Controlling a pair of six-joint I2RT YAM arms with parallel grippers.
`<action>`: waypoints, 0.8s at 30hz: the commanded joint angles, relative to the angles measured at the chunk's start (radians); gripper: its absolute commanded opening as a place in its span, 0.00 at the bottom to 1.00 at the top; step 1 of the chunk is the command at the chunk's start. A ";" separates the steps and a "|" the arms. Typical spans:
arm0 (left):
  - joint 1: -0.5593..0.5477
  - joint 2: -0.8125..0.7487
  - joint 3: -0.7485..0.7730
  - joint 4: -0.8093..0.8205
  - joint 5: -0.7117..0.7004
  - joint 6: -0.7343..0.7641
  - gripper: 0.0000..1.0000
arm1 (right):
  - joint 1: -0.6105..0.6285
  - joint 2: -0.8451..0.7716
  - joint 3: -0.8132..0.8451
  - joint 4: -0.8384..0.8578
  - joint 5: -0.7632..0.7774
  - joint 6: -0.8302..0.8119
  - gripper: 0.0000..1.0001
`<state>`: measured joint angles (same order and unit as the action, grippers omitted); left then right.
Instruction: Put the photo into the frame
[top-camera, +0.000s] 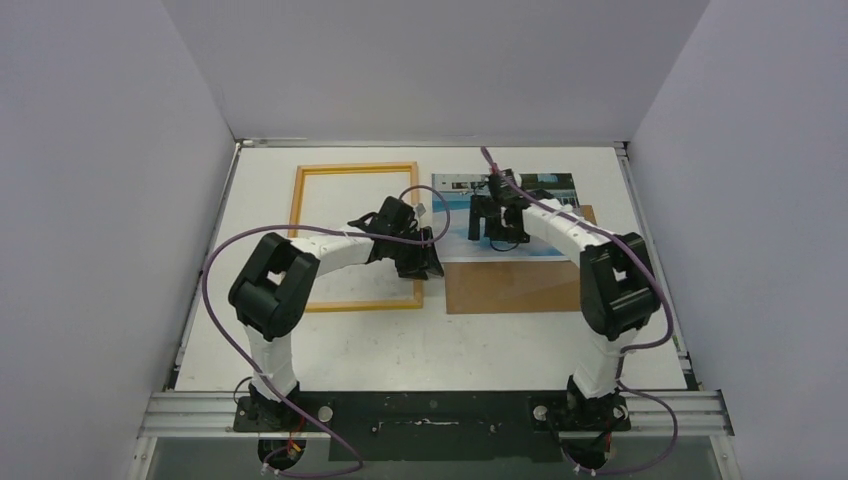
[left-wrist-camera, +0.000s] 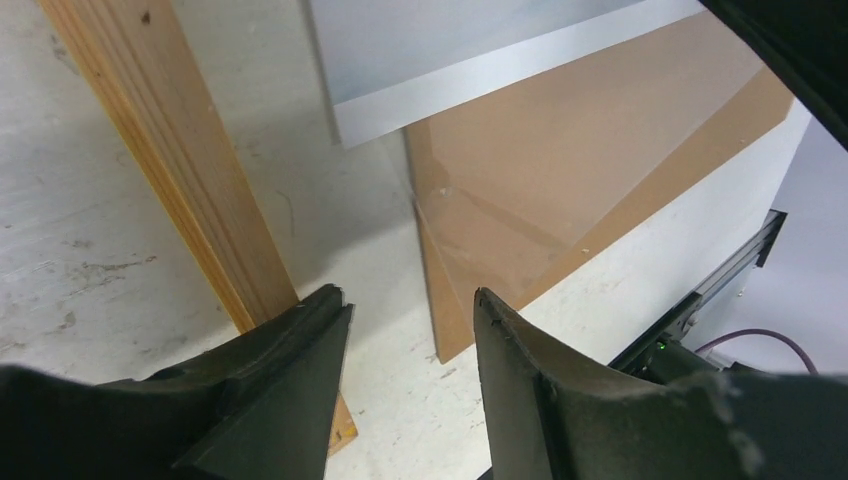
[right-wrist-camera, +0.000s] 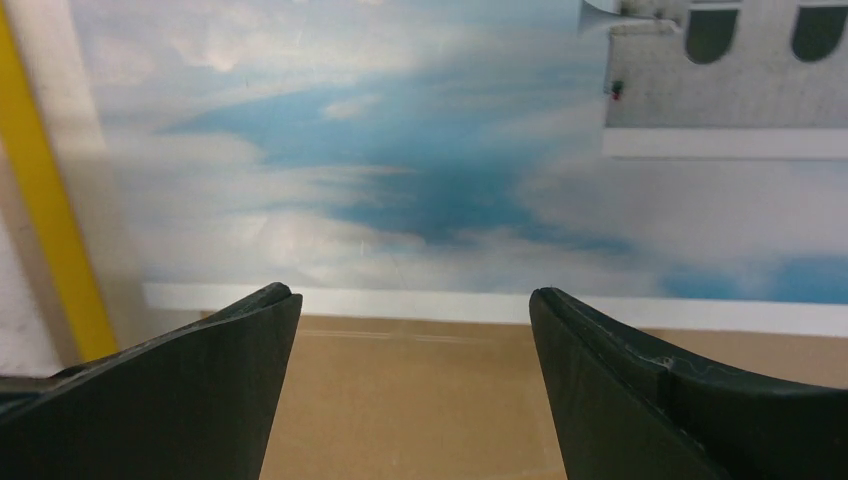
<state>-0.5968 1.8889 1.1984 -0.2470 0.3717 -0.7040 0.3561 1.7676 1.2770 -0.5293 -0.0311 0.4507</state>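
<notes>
The frame (top-camera: 355, 168), a yellow-orange rectangle, lies flat on the left half of the table. Its wooden edge (left-wrist-camera: 190, 170) runs past my left gripper (left-wrist-camera: 408, 292), which hovers open over bare table by the frame's near right corner (top-camera: 425, 262). The photo (top-camera: 455, 225), blue sky with a white building, lies face up to the right, its near edge overlapping the brown backing board (top-camera: 510, 285). My right gripper (right-wrist-camera: 412, 292) hangs open just above the photo (right-wrist-camera: 400, 170) at its near white border, nothing between its fingers. In the top view the right gripper (top-camera: 495, 232) covers the photo's middle.
The brown backing board (left-wrist-camera: 580, 170) reaches out from under the photo (left-wrist-camera: 480, 50) toward the near side. A yellow strip of the frame (right-wrist-camera: 45, 200) shows at the left of the right wrist view. White walls enclose the table; a metal rail (top-camera: 450, 410) crosses the near edge.
</notes>
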 joint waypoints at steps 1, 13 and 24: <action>-0.005 0.060 -0.040 0.092 0.024 -0.019 0.48 | 0.067 0.114 0.122 -0.060 0.210 -0.080 0.89; 0.109 -0.018 -0.138 -0.009 -0.144 -0.087 0.48 | 0.081 0.205 0.152 -0.105 0.280 -0.174 0.95; 0.179 0.098 0.082 -0.096 -0.044 -0.033 0.48 | 0.034 0.019 -0.111 -0.154 0.091 -0.135 0.93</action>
<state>-0.4278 1.9266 1.1866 -0.2775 0.3359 -0.7811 0.3874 1.8774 1.2594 -0.5774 0.1135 0.3073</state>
